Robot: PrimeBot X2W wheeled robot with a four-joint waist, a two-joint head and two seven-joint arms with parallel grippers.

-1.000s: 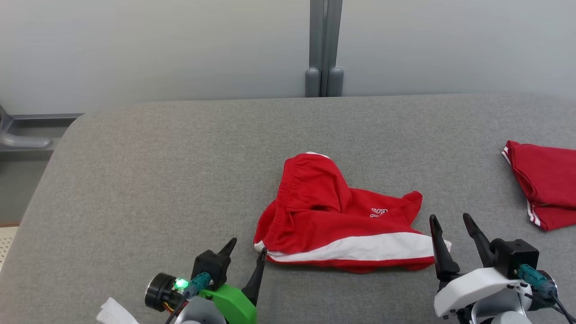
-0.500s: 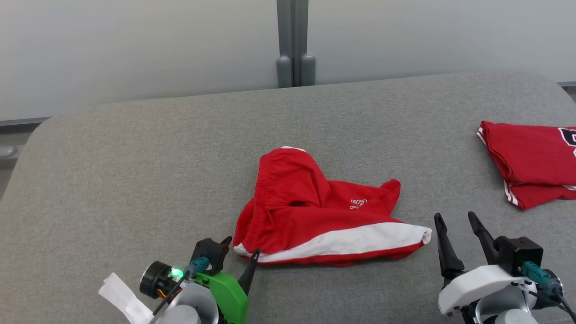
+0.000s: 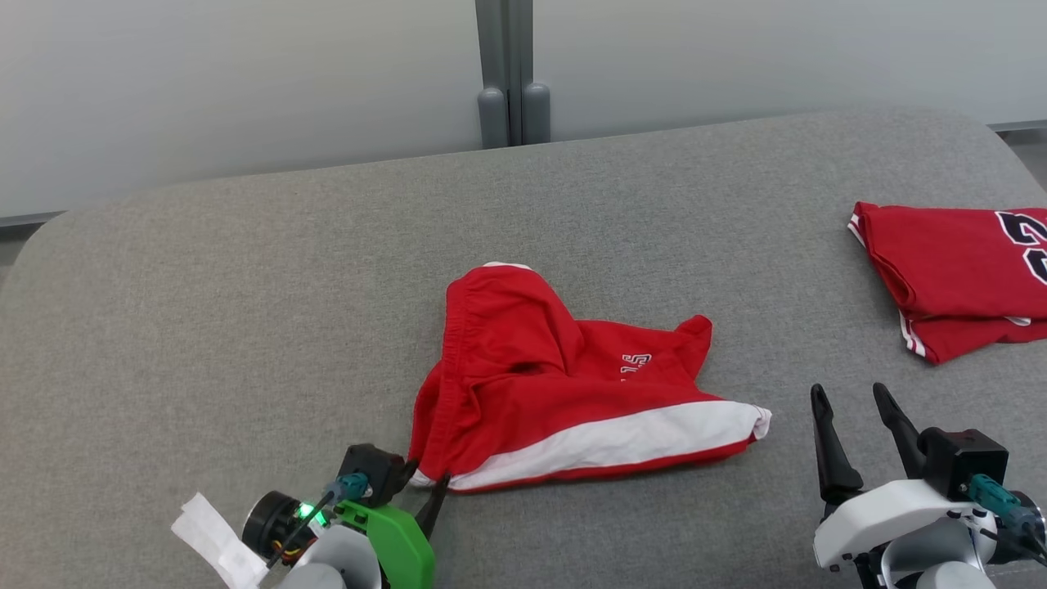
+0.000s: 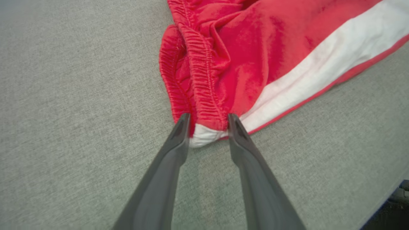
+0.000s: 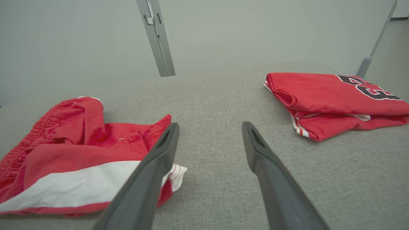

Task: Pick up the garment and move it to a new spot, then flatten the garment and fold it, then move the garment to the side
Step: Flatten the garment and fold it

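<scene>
Shorts (image 3: 564, 401), red with a white stripe, lie crumpled mid-bench (image 3: 245, 327), their long axis running left to right across the robot's front. The left claw (image 4: 207, 119) sits at the near left end, narrowed about the waistband corner, a finger either side; whether it grips the cloth I cannot tell. The right claw (image 3: 851, 397) stands wide and empty near the stripe's right end, not touching, so the left arm is nearer.
</scene>
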